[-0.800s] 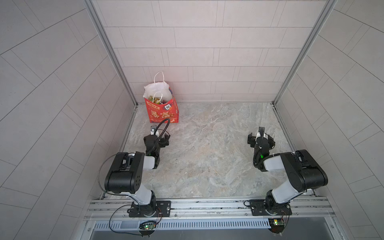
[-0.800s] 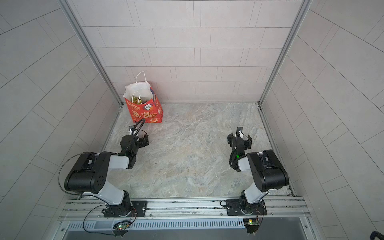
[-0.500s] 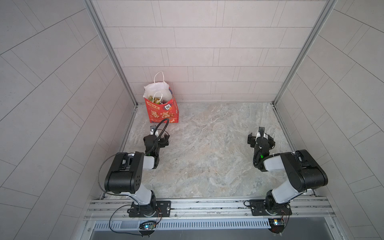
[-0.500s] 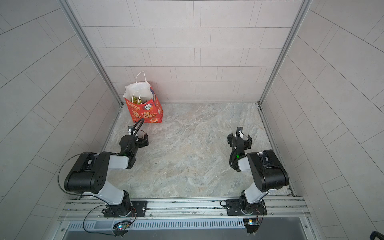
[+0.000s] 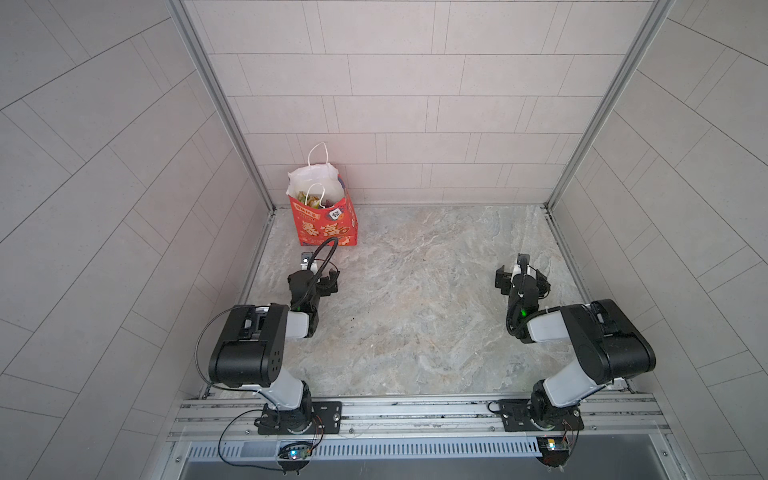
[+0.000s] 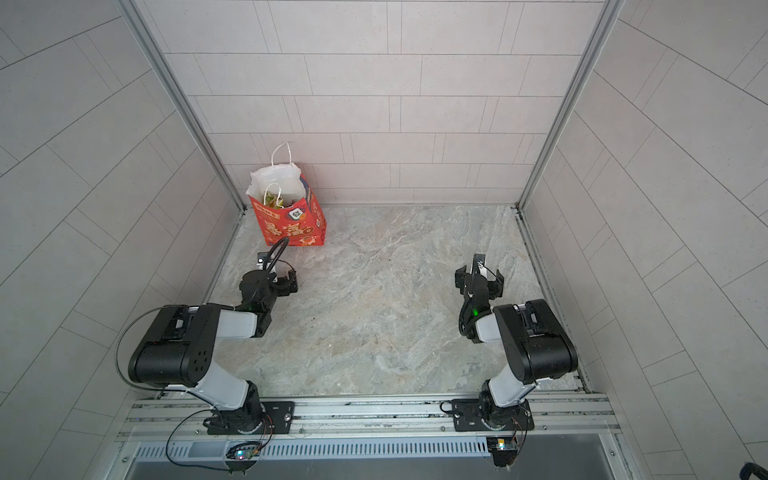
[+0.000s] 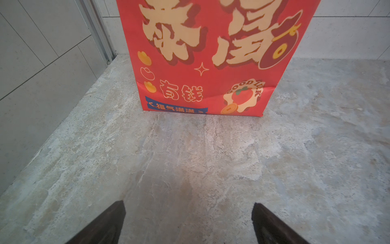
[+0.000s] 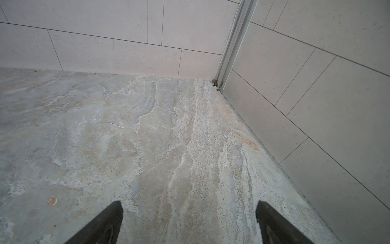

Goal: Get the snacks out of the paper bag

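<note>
The red paper bag [image 5: 328,226] [image 6: 296,227] stands upright and open in the far left corner, with white cord handles and gold characters on its front. Colourful snacks [image 5: 312,200] [image 6: 276,201] show inside its white mouth. My left gripper [image 5: 319,277] [image 6: 277,277] sits low over the stone surface a short way in front of the bag, open and empty. In the left wrist view the bag's front [image 7: 206,63] fills the top, ahead of the left gripper [image 7: 188,211]. My right gripper [image 5: 521,277] [image 6: 479,277] [image 8: 188,209] is open and empty at the right, facing the far right corner.
Tiled walls close in the stone tabletop [image 5: 415,316] on three sides, with metal corner posts [image 5: 232,124] [image 5: 590,124] at the back. An aluminium rail [image 5: 415,409] carrying both arm bases runs along the front edge. The right wall [image 8: 316,116] lies close beside the right gripper.
</note>
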`<control>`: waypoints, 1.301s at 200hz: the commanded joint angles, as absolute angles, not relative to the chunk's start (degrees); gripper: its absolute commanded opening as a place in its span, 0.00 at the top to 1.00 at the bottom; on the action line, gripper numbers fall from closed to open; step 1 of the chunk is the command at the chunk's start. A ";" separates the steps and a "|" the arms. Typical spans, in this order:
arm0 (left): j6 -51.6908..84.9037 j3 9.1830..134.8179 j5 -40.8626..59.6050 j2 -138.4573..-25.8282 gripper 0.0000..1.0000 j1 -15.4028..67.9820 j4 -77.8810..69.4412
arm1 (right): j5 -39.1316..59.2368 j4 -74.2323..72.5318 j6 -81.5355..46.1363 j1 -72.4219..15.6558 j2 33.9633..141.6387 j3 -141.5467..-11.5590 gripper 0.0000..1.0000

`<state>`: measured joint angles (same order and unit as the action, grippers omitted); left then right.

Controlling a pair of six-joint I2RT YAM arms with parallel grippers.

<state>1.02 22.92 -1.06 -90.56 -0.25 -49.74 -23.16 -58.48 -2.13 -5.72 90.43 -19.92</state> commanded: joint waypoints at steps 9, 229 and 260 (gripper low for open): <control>0.70 23.12 -0.46 -90.87 0.00 -0.38 -51.98 | -23.55 -58.70 -1.93 -5.88 91.05 -19.81 0.01; 23.44 92.17 24.80 -99.82 1.00 -16.46 -0.66 | 4.98 -12.00 -18.86 -17.28 77.05 -52.23 0.75; 21.80 110.34 34.11 -117.28 1.00 -20.03 7.85 | 4.48 -12.54 -17.76 -17.31 77.34 -50.29 0.72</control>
<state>21.87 99.81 22.41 -108.36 -17.50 0.14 3.68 -12.95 -19.55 -17.26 77.76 -51.07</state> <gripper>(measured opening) 0.055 0.277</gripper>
